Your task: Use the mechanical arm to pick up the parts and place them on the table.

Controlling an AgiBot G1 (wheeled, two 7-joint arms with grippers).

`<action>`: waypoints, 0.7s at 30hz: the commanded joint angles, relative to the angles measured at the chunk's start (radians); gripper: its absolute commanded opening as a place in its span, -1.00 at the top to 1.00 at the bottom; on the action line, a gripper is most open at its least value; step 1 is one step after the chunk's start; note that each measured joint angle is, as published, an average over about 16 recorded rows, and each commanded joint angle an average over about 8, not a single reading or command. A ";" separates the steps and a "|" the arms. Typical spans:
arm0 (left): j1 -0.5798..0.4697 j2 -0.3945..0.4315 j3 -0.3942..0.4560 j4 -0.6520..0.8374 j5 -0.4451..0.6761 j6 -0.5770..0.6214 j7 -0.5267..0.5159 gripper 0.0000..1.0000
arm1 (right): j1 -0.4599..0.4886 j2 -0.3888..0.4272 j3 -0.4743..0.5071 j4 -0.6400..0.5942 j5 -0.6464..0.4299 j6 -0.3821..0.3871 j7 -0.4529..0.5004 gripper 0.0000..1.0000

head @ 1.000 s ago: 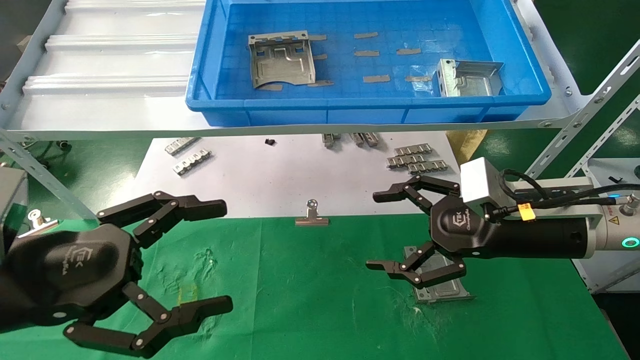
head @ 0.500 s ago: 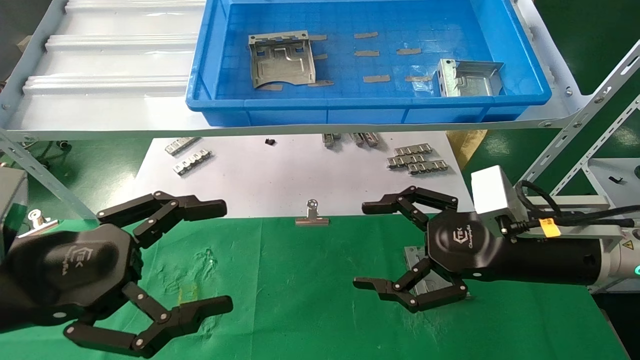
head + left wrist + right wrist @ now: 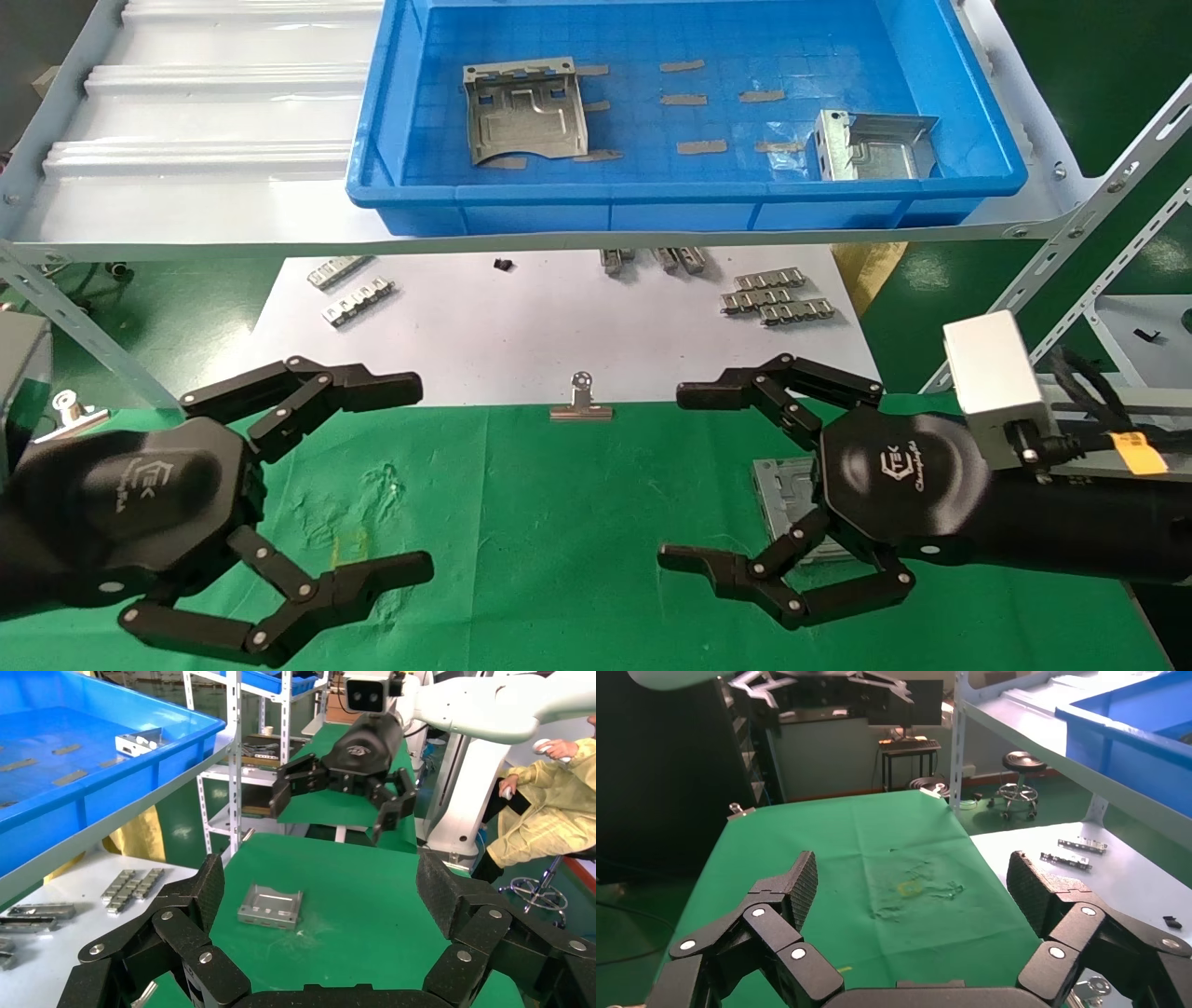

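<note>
Green cloth covers the table [image 3: 559, 522], scuffed up a bit in the middle with a faint yellow mark. Closest to the camera, the left gripper [image 3: 410, 475] hangs over the near left part of that cloth, fingers spread wide with nothing in them. From its own wrist camera you can see both fingers [image 3: 186, 913] splayed far apart, framing the cloth.

Over on the right, the right gripper [image 3: 684, 475] hovers above the cloth too, also spread wide and empty, with the "TEK" logo facing up. One grey stamped part [image 3: 782, 499] lies flat on the table right under it, partly hidden behind the gripper body in the head view. The left wrist view shows that same part [image 3: 270, 906] much better: sitting on the green with the right gripper [image 3: 341, 804] up above it and not touching it.

A silver binder clip [image 3: 581, 403] sits right where the green cloth meets a white sheet [image 3: 521, 326]. Further back on that sheet there are a few clusters of small ridged metal strips [image 3: 773, 296].

Above and behind all that is a pale grey shelf [image 3: 214, 140] holding a blue bin [image 3: 680, 200]. Two more of the parts are in there: one [image 3: 526, 110] lying towards the left side, and another [image 3: 871, 144] in the right corner, close to the wall. Some small flat strips are scattered on the bin floor between them.
</note>
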 commanded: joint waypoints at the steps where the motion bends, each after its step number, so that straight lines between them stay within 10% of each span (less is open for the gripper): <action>1: 0.000 0.000 0.000 0.000 0.000 0.000 0.000 -1.00 | -0.024 0.010 0.033 0.034 0.001 0.003 0.024 -1.00; 21: 0.000 0.000 0.000 0.000 0.000 0.000 0.000 -1.00 | -0.224 0.089 0.304 0.314 0.010 0.030 0.210 -1.00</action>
